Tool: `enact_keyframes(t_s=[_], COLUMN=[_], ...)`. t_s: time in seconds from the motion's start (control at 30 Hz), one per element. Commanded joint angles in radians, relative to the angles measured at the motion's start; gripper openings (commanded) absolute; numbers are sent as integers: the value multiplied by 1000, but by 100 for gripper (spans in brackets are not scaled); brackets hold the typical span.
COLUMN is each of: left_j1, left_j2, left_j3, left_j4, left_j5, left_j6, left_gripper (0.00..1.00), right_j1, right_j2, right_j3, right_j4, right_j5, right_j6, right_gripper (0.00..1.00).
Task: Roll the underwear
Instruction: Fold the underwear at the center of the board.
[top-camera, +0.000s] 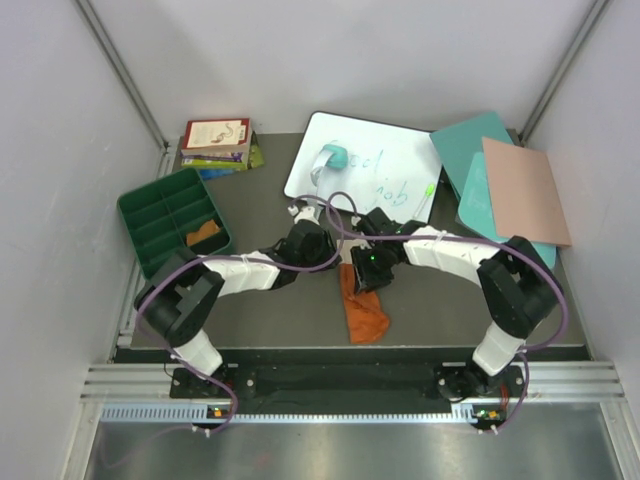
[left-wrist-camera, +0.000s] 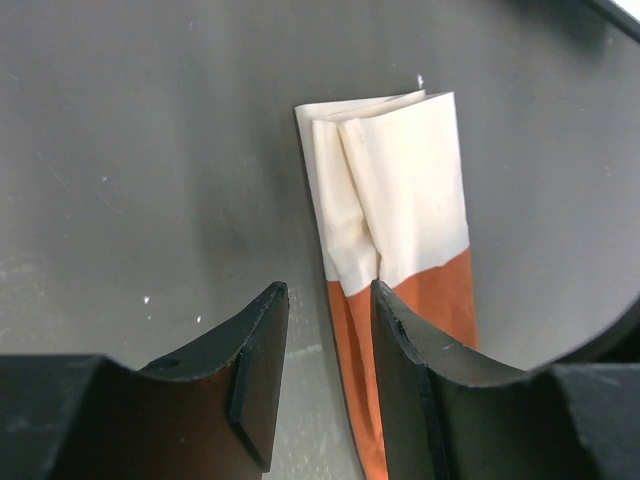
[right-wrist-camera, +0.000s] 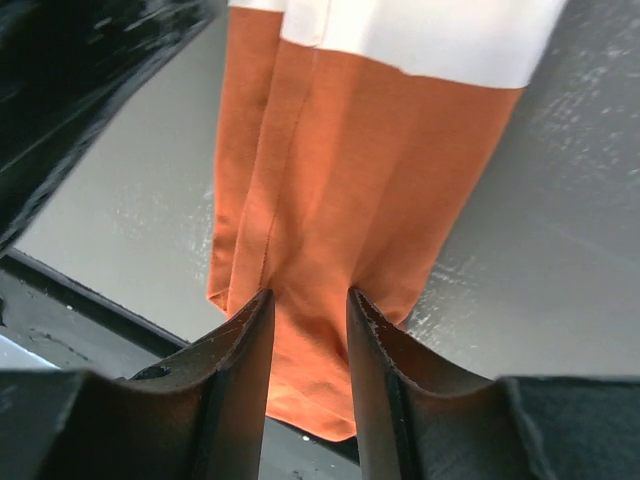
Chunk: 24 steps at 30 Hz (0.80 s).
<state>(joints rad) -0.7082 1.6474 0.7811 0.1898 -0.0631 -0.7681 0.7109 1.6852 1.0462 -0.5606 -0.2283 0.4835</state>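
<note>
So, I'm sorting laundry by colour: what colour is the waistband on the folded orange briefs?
Pale cream waistband, clearest in the left wrist view.

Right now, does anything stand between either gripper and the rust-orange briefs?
Nothing visible does. The left gripper is open directly over the waistband end of the rust-orange briefs, and the right gripper is partly open directly over their orange end.

Overhead, the rust-orange briefs' (top-camera: 366, 315) waistband (left-wrist-camera: 400, 190) shows between the two claws.
</note>
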Motion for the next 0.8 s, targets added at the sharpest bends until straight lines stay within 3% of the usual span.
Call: enact_keyframes(t_s=[0.0, 0.3, 0.77], left_j1=[4, 4, 6], left_j2=[47, 115, 72], left_j3=[56, 64, -14], left_j4=[59, 122, 223], left_j5=[14, 45, 22], left_j6=[-11, -63, -126], left_gripper=[43, 42, 38], right_j1=[24, 44, 56], right_j2=[8, 24, 62], right_j3=[12, -14, -40], right_j4=[22, 28, 48], right_j5=[3, 7, 17], right_j6=[6, 7, 13], right_gripper=[35, 37, 41])
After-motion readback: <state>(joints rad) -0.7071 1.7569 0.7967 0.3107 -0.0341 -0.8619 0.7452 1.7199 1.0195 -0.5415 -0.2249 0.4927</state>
